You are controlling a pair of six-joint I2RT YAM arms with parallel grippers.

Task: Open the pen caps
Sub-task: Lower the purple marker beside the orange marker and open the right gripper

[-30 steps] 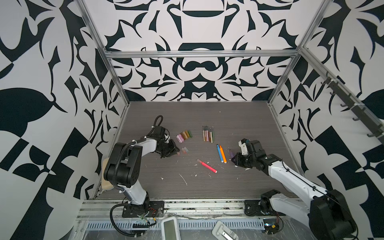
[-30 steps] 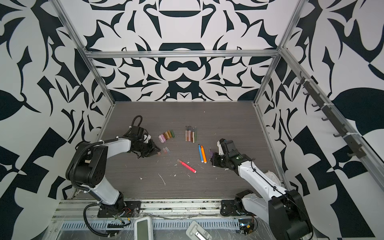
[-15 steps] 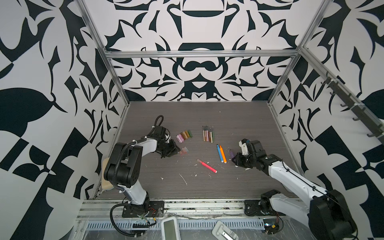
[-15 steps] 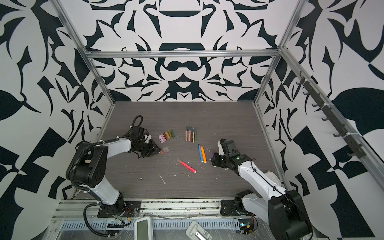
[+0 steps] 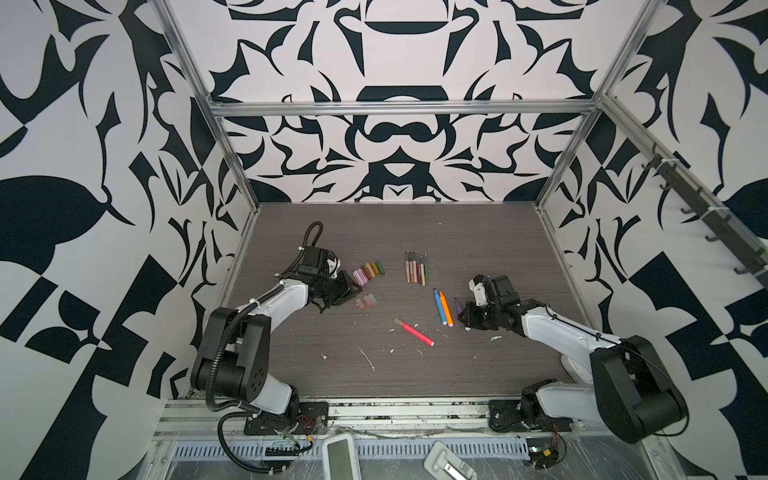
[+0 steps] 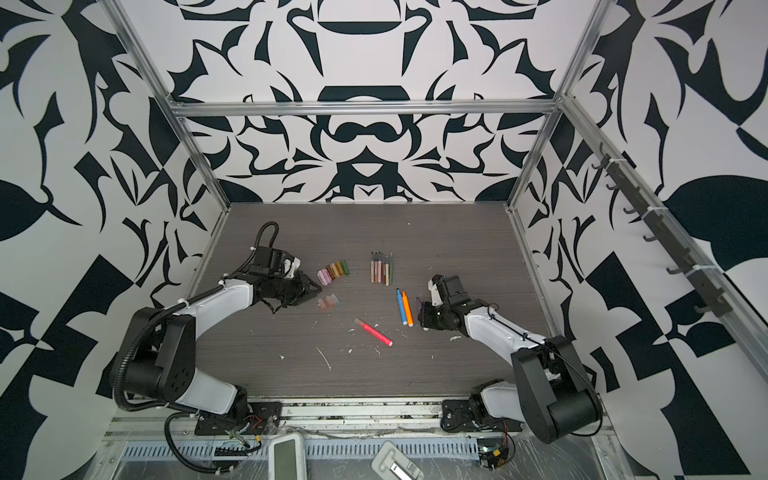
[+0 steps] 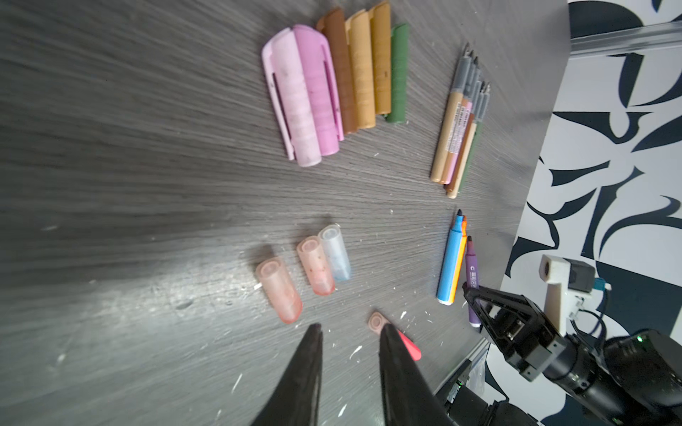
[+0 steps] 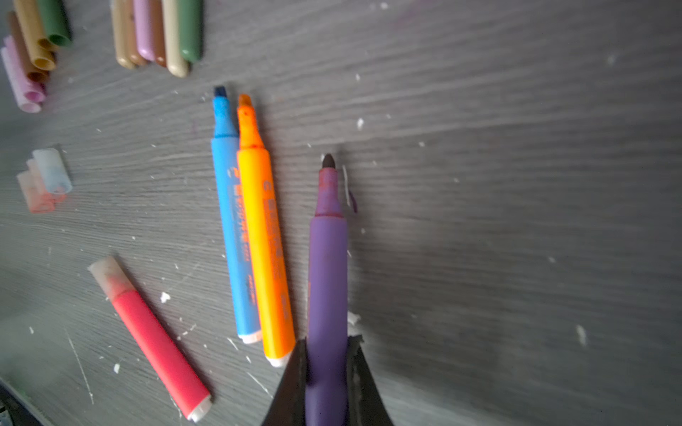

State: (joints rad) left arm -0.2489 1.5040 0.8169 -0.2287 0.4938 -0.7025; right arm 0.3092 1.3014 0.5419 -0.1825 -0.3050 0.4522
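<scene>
Purple pen [image 8: 327, 276], uncapped, is sitting just beside the blue pen [image 8: 232, 239] and orange pen [image 8: 264, 239]; right gripper [image 8: 326, 346] is pinching its rear end. Three translucent caps [image 7: 319, 271] are lying on the table [image 7: 147, 184] near the left gripper [image 7: 350, 332], its jaws standing slightly spread, gripping nothing. Pink pen [image 8: 155, 339], capped, is lying mid-table.

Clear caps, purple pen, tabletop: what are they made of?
Clear caps: likely thin moulded plastic, translucent and frosted; hollow bores show, with ink tint inside. Purple pen: opaque plastic barrel, matte-satin, with a dark felt-like tip. Tabletop: grey woodgrain surface, probably laminate rather than solid wood; soft sheen under the light, can't confirm.
</scene>
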